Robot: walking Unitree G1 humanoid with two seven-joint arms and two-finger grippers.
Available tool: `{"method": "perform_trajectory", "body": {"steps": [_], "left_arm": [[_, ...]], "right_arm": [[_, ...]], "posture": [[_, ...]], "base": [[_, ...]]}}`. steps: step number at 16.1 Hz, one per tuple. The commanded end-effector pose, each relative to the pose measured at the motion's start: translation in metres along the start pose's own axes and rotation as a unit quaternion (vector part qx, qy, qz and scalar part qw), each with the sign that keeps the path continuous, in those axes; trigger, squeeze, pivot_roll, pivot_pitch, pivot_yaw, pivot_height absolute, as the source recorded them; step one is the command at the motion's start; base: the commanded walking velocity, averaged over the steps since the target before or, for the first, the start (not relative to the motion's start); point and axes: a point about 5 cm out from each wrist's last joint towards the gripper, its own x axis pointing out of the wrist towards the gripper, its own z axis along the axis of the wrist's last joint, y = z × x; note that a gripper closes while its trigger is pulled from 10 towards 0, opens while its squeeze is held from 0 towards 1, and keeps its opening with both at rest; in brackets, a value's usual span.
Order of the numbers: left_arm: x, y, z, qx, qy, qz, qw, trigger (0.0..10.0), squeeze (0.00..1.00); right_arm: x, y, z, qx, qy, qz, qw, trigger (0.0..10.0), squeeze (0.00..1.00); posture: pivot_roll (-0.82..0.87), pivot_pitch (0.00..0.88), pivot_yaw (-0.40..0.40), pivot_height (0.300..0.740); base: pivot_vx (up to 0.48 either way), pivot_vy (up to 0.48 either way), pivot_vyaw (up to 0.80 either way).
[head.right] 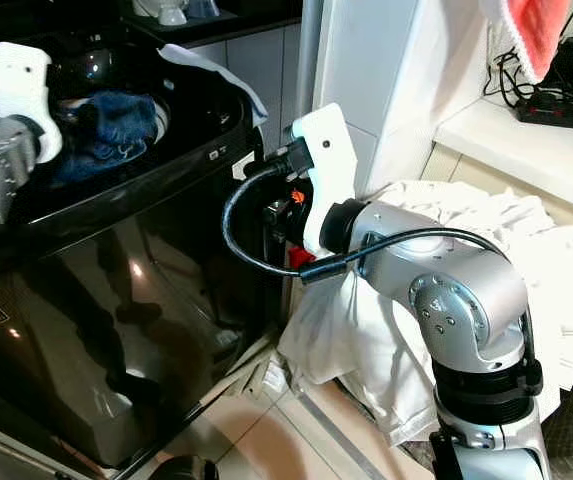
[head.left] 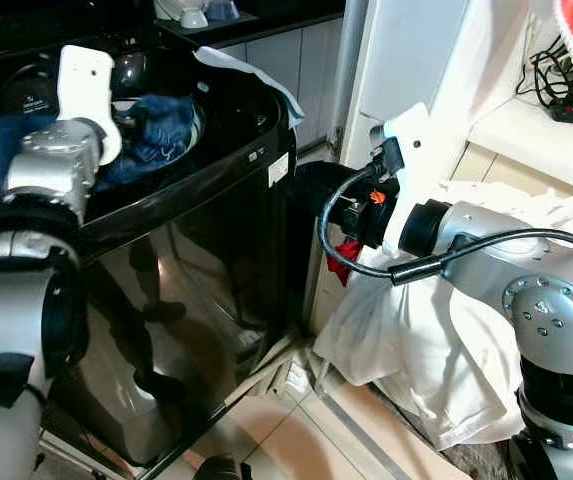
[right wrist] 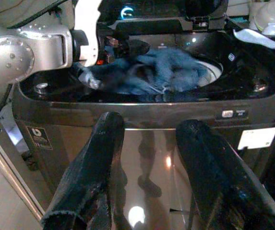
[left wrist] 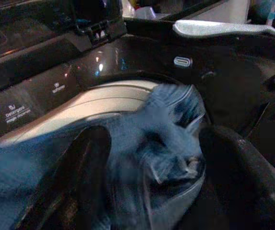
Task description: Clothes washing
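Note:
The black top-loading washing machine (head.left: 196,290) stands with its lid up. A blue denim garment (head.left: 156,135) lies bunched in the drum's mouth. My left gripper (left wrist: 156,143) is over the drum, open, its two fingers (left wrist: 87,158) spread on either side of the denim (left wrist: 166,129), which looks blurred. My right gripper (right wrist: 151,124) is open with nothing between its fingers. It hangs beside the machine's right front corner and points at the glossy front panel (right wrist: 147,158). In the right wrist view the left arm (right wrist: 27,48) reaches over the denim (right wrist: 171,69).
A heap of white laundry (head.left: 446,340) lies under my right arm, with a red scrap (head.left: 344,262) next to it. A white cloth (head.left: 256,80) drapes over the machine's far corner. A shelf on the right carries a power strip (head.left: 571,105). Tiled floor (head.left: 296,440) lies below.

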Motion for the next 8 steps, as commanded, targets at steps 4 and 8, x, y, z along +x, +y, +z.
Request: {"method": "perform_trajectory", "body": {"steps": [4, 8], "left_arm": [[-0.023, -0.002, 0.015, -0.016, -0.113, -0.067, 0.991, 10.0, 0.0], [-0.055, -0.06, 0.002, -0.074, -0.178, -0.204, 0.96, 10.0, 0.0]], "right_arm": [[-0.005, -0.005, 0.002, -0.005, -0.009, -0.028, 1.0, 10.0, 0.0], [-0.009, -0.013, 0.004, 0.0, -0.046, -0.087, 0.995, 10.0, 0.0]], "posture": [[0.01, 0.0, 0.035, 0.74], [0.02, 0.0, 0.033, 0.74]], "base": [[0.0, 0.0, 0.0], [0.0, 0.0, 0.0]]}}
